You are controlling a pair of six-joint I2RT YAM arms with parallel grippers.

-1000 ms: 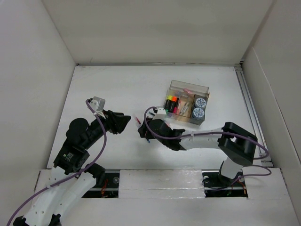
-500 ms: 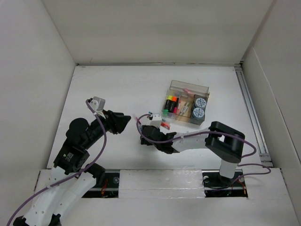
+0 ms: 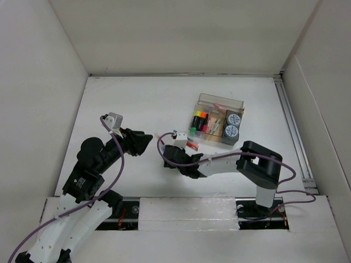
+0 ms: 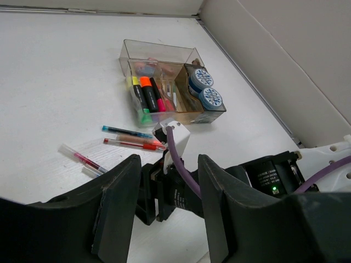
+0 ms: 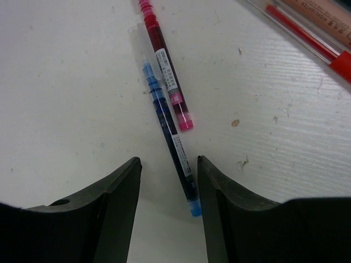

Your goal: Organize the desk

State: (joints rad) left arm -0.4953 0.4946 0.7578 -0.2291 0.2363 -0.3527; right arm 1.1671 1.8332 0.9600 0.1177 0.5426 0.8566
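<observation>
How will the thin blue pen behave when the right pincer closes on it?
The thin blue plastic pen looks stiff and light, so it should probably lift without bending. Its round, smooth barrel may roll or slip sideways. The slim red pen lies right beside it and might get nudged.

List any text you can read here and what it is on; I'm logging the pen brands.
No text reads clearly.
Label on the red pen: print too small.
Label on the blue pen: print too small.
Side of the peach pen: capital letters, blurred and cut off.
The sticker on the right arm: too small.
</observation>
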